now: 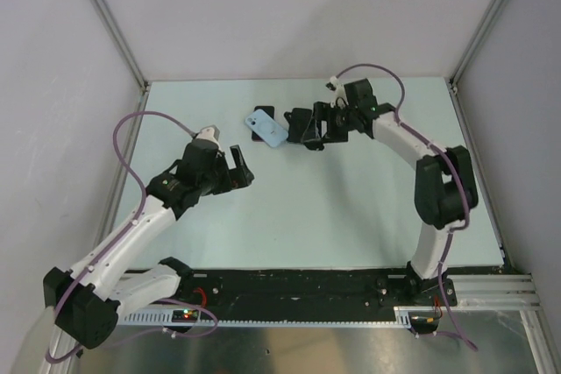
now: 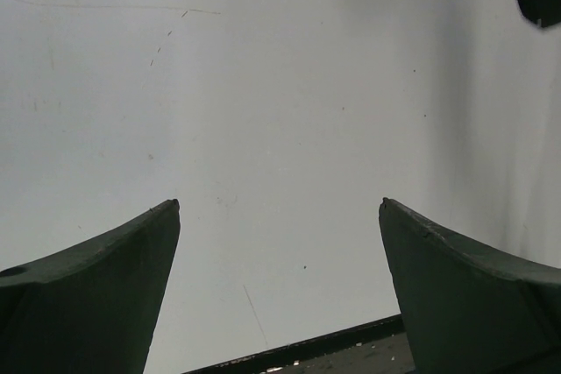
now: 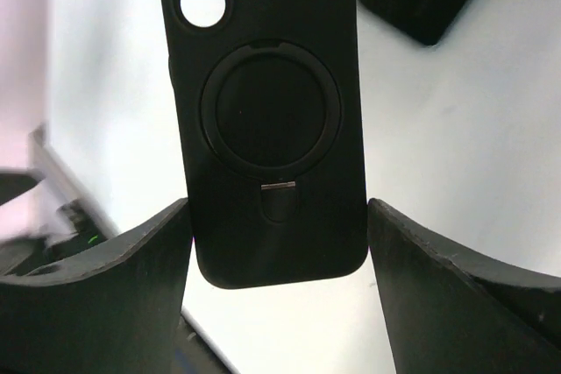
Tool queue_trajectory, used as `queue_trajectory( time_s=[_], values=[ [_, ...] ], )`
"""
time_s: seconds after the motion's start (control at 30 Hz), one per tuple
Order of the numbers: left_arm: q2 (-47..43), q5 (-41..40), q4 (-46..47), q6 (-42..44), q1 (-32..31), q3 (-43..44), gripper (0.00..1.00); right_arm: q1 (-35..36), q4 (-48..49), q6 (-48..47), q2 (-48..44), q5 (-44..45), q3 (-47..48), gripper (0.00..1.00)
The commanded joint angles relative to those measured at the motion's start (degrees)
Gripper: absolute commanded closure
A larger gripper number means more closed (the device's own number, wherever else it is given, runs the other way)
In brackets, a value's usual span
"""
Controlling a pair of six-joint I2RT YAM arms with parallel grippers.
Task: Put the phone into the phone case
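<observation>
My right claw [image 3: 279, 208] is clamped on the black phone case [image 3: 267, 120]. Its fingers press the case's two long edges near the bottom end, and the ring stand and camera cut-outs face the wrist camera. This is at the far middle of the table [image 1: 351, 208]. Just left of the case the light blue phone [image 1: 274, 131] lies flat, with a black slab [image 1: 261, 118] under its far-left end, possibly a second device. My left claw [image 2: 280, 216] hangs nearer and further left, fingers wide apart, holding nothing.
</observation>
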Motion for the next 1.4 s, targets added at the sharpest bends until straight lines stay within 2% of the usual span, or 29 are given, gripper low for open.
queue_trajectory(
  time_s=[0.0, 0.17, 0.27, 0.33, 0.4, 0.5, 0.6, 0.7, 0.87, 1.23, 1.37],
  values=[
    [0.9, -1.2, 1.8, -3.4, 0.5, 2.4, 0.02, 2.3, 14.5, 13.3, -6.7, -16.4, -12.5, 0.46],
    [1.6, -0.7, 4.6, -5.6, 0.5, 0.0, 0.02, 8.7, 32.6, 27.3, -8.6, -23.7, -25.0, 0.44],
    [2.3, -0.4, 6.0, -6.5, 0.5, -1.7, 0.02, 11.9, 47.0, 40.4, -7.1, -26.0, -30.8, 0.43],
    [3.3, -0.5, 7.0, -7.2, 0.5, -3.5, 0.02, 13.7, 67.2, 55.0, -2.5, -27.2, -35.9, 0.43],
    [3.9, -0.4, 7.5, -7.9, 0.5, -4.7, 0.02, 14.1, 80.9, 65.6, 1.4, -27.1, -38.7, 0.44],
    [3.3, -0.7, 9.0, -8.6, 0.4, -6.6, 0.02, 14.4, 94.7, 77.1, 6.6, -25.9, -41.0, 0.45],
    [3.0, -0.9, 10.4, -8.9, 0.5, -7.6, 0.01, 14.7, 103.3, 83.5, 11.0, -24.4, -42.5, 0.45],
    [3.7, -0.2, 11.5, -9.4, 0.5, -7.8, 0.02, 14.8, 105.2, 85.3, 12.7, -22.6, -43.9, 0.44],
    [6.6, 1.7, 15.0, -10.6, 0.4, -7.7, 0.02, 14.8, 102.0, 84.2, 11.8, -19.5, -46.3, 0.41],
    [18.8, 7.9, 27.0, -16.3, 0.6, -4.3, 0.02, 14.8, 98.7, 84.1, 11.5, -17.4, -48.5, 0.39],
    [22.2, 7.9, 27.5, -20.1, 0.7, -2.2, 0.09, 14.8, 96.8, 82.6, 11.2, -17.4, -48.6, 0.39]
  ],
)
